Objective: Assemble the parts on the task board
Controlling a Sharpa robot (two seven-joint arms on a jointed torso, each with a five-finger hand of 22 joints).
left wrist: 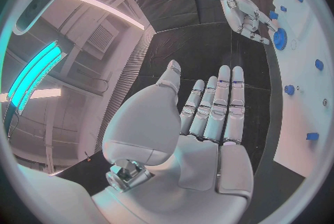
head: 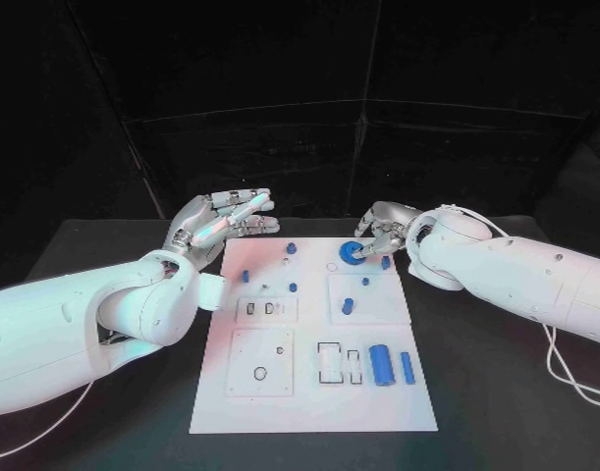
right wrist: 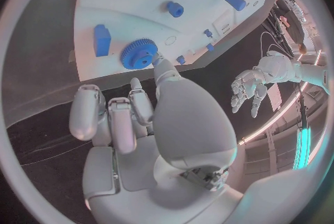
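You see the right hand (head: 382, 233) touching one blue gear (head: 348, 254) at the white board's (head: 314, 407) upper right edge, whether gripping, I cannot tell. The left hand (head: 223, 220) hovers with fingers apart at the upper left corner. Two blue cylinders (head: 380, 365) lie at the lower right.

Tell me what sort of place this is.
Probably a robotics lab test station: a black table with dark curtains behind, a white task board with small blue parts, and ceiling strip lights.

A white task board (head: 314, 402) lies flat on the black table (head: 498, 392), its long side running away from the robot. Small blue parts (head: 380, 364) lie scattered on it. A blue gear (head: 348, 252) sits flat near its far right corner
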